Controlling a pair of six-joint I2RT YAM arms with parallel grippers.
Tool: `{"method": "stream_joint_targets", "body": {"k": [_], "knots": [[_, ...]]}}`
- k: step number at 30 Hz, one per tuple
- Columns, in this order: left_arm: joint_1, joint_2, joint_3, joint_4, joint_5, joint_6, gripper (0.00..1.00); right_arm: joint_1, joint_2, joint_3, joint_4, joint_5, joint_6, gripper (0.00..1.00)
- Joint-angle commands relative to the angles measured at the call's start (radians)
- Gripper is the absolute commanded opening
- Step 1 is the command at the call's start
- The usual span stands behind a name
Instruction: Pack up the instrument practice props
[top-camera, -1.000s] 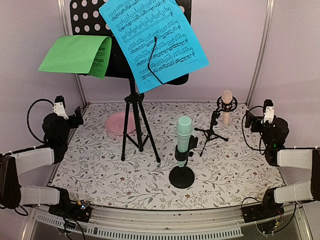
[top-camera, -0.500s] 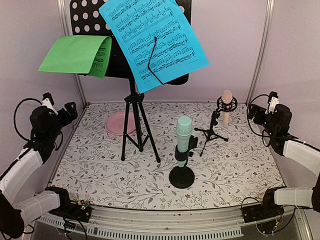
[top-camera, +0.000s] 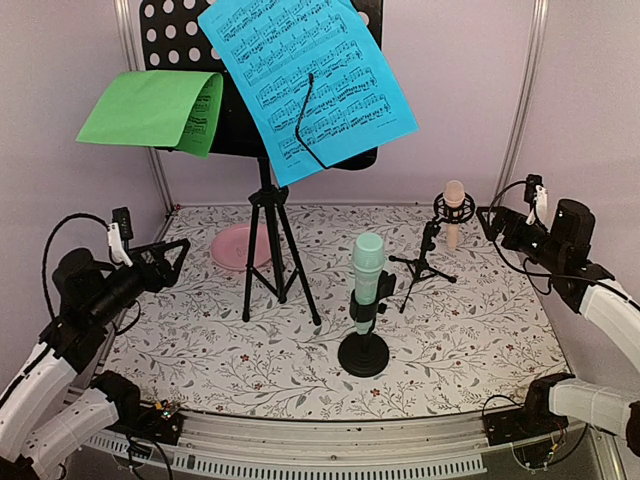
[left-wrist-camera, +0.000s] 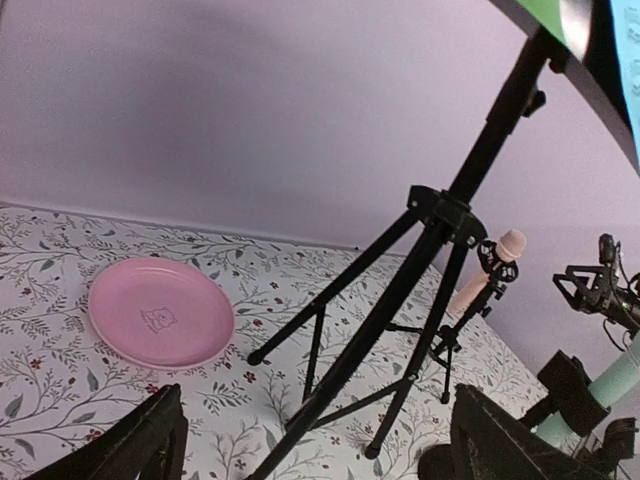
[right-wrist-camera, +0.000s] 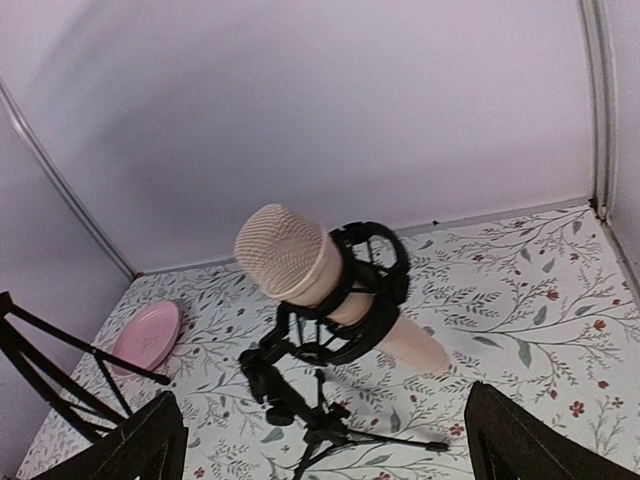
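Note:
The black perforated music desk (top-camera: 175, 35) stands on tripod legs (top-camera: 268, 250) at the back. It holds a blue music sheet (top-camera: 305, 85) and a folded green music sheet (top-camera: 150, 108). A mint-green microphone (top-camera: 367, 265) stands upright on a round black base (top-camera: 363, 355). A peach microphone (top-camera: 454, 212) sits in a black mount on a small tripod (top-camera: 425, 265). My left gripper (top-camera: 167, 260) is open and empty, left of the tripod legs (left-wrist-camera: 400, 290). My right gripper (top-camera: 497, 222) is open and empty, right of the peach microphone (right-wrist-camera: 300, 265), not touching it.
A pink round plate (top-camera: 240, 246) lies on the floral mat behind the tripod legs, and shows in the left wrist view (left-wrist-camera: 160, 312). Purple walls and metal corner posts (top-camera: 520, 110) close in the back and sides. The mat's near edge meets a metal rail (top-camera: 330, 445).
My left gripper has swung forward and right toward the tripod legs. My right gripper has risen and turned left toward the peach microphone. No prop has moved.

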Motion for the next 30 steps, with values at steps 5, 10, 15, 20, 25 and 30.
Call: {"method": "stream_joint_targets", "body": {"k": [5, 10, 15, 20, 25, 30], "knots": [[-0.34, -0.054, -0.117, -0.004, -0.033, -0.005, 0.88, 0.243, -0.144, 0.0, -0.194, -0.109, 0.088, 0.99], [-0.602, 0.007, -0.187, 0.14, -0.096, 0.032, 0.86, 0.358, -0.2, -0.038, -0.211, -0.152, 0.129, 0.99], [-0.909, 0.154, -0.229, 0.313, -0.297, 0.11, 0.86, 0.434, -0.274, -0.109, -0.156, -0.221, 0.172, 0.99], [-1.13, 0.337, -0.3, 0.637, -0.434, 0.227, 0.87, 0.438, -0.304, -0.17, -0.084, -0.26, 0.204, 0.99], [-1.222, 0.664, -0.241, 0.846, -0.58, 0.325, 0.89, 0.439, -0.272, -0.21, -0.025, -0.289, 0.21, 0.99], [-1.234, 0.893, -0.115, 0.929, -0.676, 0.363, 0.9, 0.458, -0.296, -0.241, -0.008, -0.293, 0.224, 0.99]]}}
